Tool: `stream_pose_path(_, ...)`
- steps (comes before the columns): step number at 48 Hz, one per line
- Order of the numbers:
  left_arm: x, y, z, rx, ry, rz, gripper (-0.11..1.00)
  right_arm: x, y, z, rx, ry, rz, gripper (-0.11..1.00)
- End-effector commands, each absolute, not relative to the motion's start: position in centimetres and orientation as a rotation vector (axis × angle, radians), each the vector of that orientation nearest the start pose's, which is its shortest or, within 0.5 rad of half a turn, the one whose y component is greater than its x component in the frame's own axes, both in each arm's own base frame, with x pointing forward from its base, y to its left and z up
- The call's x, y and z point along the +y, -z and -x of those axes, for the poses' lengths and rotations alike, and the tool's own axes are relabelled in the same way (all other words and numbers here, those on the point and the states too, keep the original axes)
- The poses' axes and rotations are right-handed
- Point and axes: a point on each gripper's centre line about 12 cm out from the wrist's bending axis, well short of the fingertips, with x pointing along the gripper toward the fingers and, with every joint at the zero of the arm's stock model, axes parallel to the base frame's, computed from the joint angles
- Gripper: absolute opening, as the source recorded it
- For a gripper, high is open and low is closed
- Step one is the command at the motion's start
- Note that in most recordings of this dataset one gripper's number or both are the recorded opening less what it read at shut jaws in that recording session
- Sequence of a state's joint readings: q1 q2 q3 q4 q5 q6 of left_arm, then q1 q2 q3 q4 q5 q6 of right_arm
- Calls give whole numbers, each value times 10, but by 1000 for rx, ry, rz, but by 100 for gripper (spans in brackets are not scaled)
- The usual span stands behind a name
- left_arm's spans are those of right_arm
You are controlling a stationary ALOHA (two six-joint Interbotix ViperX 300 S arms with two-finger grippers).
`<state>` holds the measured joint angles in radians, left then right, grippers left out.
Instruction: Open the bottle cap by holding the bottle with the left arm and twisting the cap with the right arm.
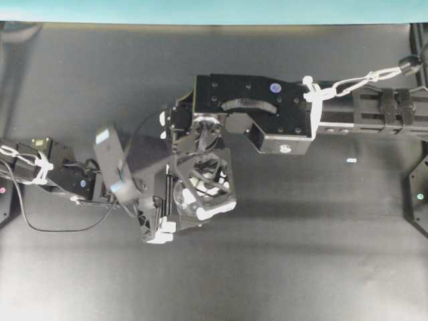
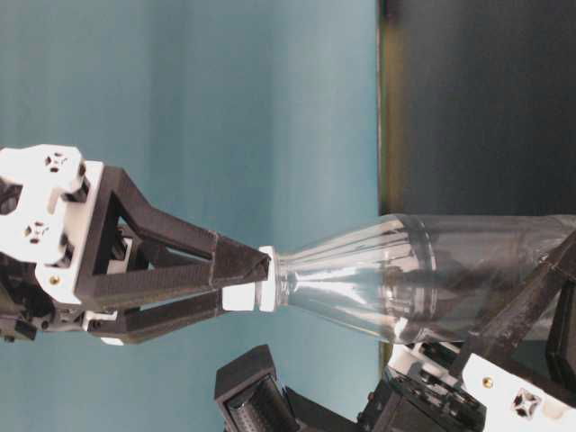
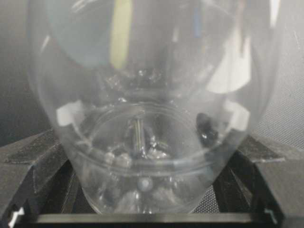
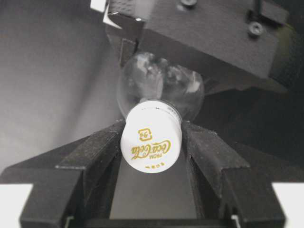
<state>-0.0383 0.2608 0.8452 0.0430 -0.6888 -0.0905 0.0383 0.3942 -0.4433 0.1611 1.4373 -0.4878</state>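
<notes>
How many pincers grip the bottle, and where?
2: the right pincer clamps the white cap; the left pincer holds the bottle by its clear body.

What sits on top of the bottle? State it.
The white bottle cap tops the bottle, clamped between the right gripper fingers. The threads beneath the cap are covered.

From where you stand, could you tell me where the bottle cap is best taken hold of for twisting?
Grip the bottle cap on its round side wall, coming from straight above along the neck. The bottle stands upright, held low on its body by the left gripper, so the cap's sides are free of that gripper. The right gripper already has its jaws on opposite sides of the cap.
</notes>
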Motion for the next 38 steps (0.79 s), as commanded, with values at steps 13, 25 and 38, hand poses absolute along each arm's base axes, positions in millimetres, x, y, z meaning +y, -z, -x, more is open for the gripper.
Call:
stream_pose_path(13,-16,-86,-378,416,49,57,86,50,-284,-485,1290,-570,380,39)
stream_pose_path(25,-16,-86,-378,416,48,58,86,49,-286,-482,1287,-564,376,40)
stream_pose_path(38,-16,-86,-378,416,49,57,86,48,-283,-468,1282,-555,382,39)
